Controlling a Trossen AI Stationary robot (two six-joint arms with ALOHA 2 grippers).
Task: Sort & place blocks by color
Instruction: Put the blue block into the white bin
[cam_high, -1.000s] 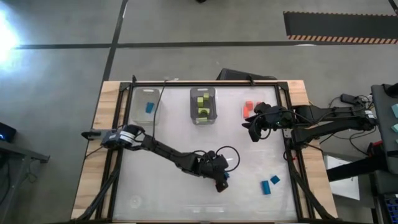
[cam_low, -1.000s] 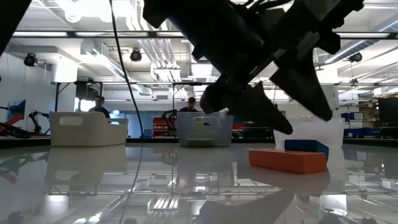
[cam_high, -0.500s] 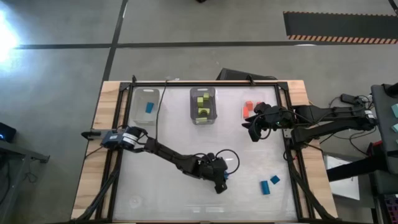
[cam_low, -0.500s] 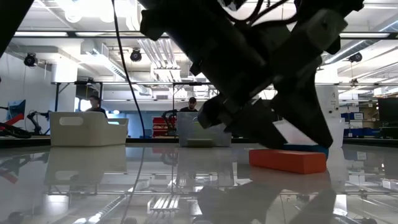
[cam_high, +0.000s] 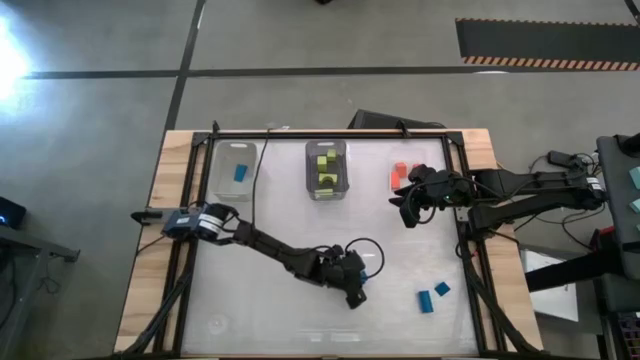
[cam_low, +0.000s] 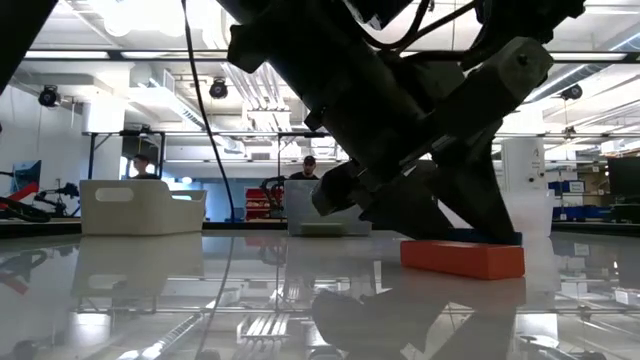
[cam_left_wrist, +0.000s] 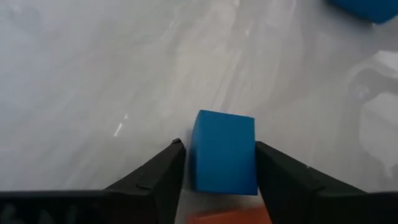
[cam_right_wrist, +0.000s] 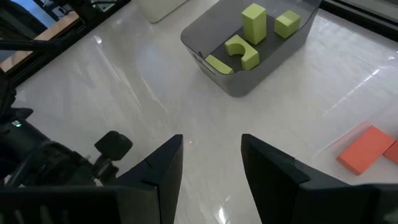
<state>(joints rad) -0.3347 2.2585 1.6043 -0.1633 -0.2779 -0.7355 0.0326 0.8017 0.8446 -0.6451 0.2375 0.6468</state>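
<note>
Blue block between the left end effector fingers, closed on it, right end effector partly open.

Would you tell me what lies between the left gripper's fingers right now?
A blue block sits between the left gripper's fingers, with an orange-red block just in front of it; the left wrist view shows this.

Orange block under the left gripper, mostly cut off (only a sliver visible).
</note>
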